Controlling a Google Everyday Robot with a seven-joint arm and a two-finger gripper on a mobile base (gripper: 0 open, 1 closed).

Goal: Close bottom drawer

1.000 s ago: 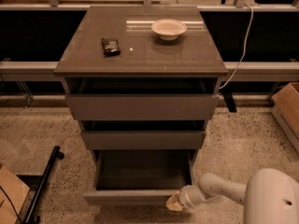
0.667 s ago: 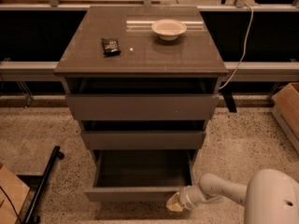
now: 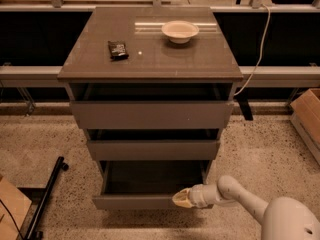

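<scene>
The table (image 3: 150, 59) is a grey-brown piece of furniture with a smooth top and three drawers under it. The bottom drawer (image 3: 130, 202) is the lowest of the three and it stands pulled out toward the camera, further than the two above it. Its inside shows as a dark box behind its flat front. The middle drawer (image 3: 152, 150) and the top drawer (image 3: 150, 115) are also out a little, each with a dark gap over its front.

The hand (image 3: 181, 198) is low, at the right part of the bottom drawer's front. Its yellowish tip points to the left and lies against the front panel or just before it; which of the two I cannot tell. The hand is shut, and it holds nothing that I can see. The white arm (image 3: 235, 193) reaches to it from the lower right corner, where a big round white part of the robot stands.

On the table top there is a pale bowl (image 3: 180, 31) near the back and a dark packet (image 3: 118, 49) to the left, well apart from the bowl. A small white speck (image 3: 139, 53) lies just beside the packet.

A light cable (image 3: 259, 44) hangs down behind the right side of the table. A cardboard box (image 3: 307, 114) is at the right edge, on the speckled floor (image 3: 40, 144). A black bar (image 3: 47, 196) lies on the floor at the lower left.
</scene>
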